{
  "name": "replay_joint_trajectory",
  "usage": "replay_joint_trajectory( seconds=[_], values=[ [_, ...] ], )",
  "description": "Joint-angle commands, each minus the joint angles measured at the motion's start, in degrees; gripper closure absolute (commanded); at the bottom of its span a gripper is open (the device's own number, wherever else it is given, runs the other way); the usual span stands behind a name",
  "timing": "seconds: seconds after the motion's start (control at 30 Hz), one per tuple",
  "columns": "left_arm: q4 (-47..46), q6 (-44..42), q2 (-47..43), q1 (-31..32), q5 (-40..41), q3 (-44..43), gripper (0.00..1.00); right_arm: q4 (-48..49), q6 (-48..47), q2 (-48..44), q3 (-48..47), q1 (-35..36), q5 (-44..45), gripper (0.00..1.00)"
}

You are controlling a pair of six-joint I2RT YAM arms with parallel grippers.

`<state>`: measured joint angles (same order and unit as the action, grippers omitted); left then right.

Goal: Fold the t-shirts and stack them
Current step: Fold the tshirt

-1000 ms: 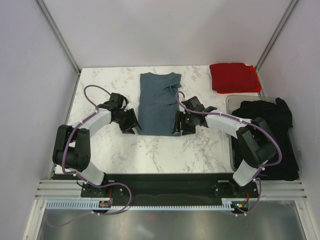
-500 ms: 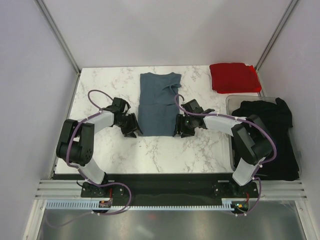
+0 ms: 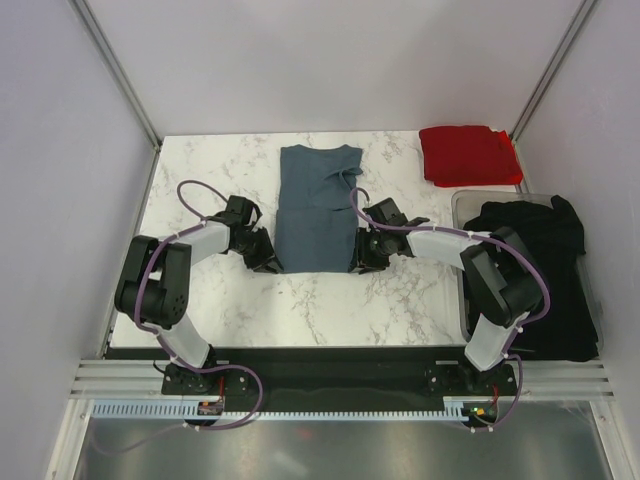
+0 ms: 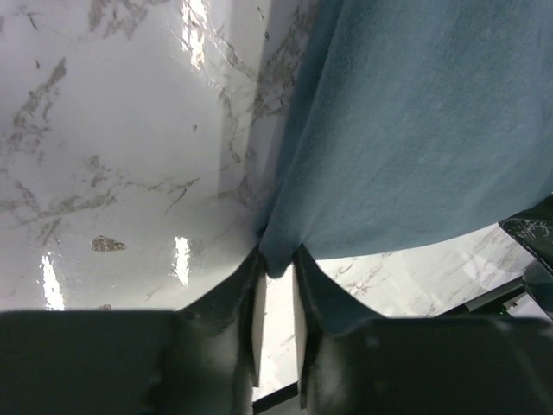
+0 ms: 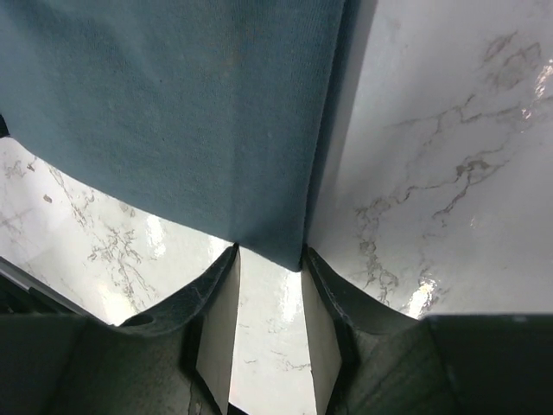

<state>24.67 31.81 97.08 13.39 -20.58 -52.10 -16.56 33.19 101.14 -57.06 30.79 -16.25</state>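
A slate blue-grey t-shirt [image 3: 318,205] lies folded into a long strip in the middle of the marble table [image 3: 200,180]. My left gripper [image 3: 272,262] is at its near left corner. In the left wrist view the jaws [image 4: 276,264] stand narrow, with that corner of the blue-grey cloth [image 4: 415,130] bunched between the tips. My right gripper [image 3: 356,258] is at the near right corner. There the jaws [image 5: 270,255] stand wider, straddling the flat cloth corner [image 5: 173,104]. A folded red t-shirt [image 3: 468,154] lies at the back right. Black t-shirts [image 3: 530,260] are heaped on the right.
The black heap sits in a grey bin [image 3: 460,205] by the table's right edge, close behind my right arm. Pale walls with metal posts close in the table on three sides. Bare marble shows left of the blue-grey shirt and along the near edge.
Both grippers have lowered onto the near corners of the blue-grey shirt, and their jaws have narrowed. The left one has closed onto its corner.
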Motion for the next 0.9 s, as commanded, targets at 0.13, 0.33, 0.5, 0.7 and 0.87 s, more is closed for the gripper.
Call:
replay_joint_trajectory(
  seconds=[0.13, 0.33, 0.5, 0.7, 0.87],
  values=[
    [-1.4, 1.2, 2.5, 0.3, 3.3, -1.1, 0.91, 0.7, -0.8, 1.3, 0.9, -0.1, 0.8, 0.76],
    [-0.8, 1.3, 0.8, 0.5, 2.3, -1.4, 0.98, 0.6, -0.8, 0.5, 1.1, -0.2, 0.2, 1.0],
    [1.3, 4.1, -4.3, 3.1, 2.6, 0.8, 0.98, 0.0, -0.3, -4.1, 4.1, -0.2, -0.7, 1.0],
    [4.2, 10.6, -16.2, 11.6, 4.2, 5.9, 0.98, -3.2, 1.6, -14.9, 10.0, 3.5, 0.2, 1.0],
    [10.9, 16.8, -28.2, 19.0, 7.3, 8.1, 0.98, -10.9, 5.7, -28.2, 12.1, 8.1, 4.3, 1.0]
  ],
)
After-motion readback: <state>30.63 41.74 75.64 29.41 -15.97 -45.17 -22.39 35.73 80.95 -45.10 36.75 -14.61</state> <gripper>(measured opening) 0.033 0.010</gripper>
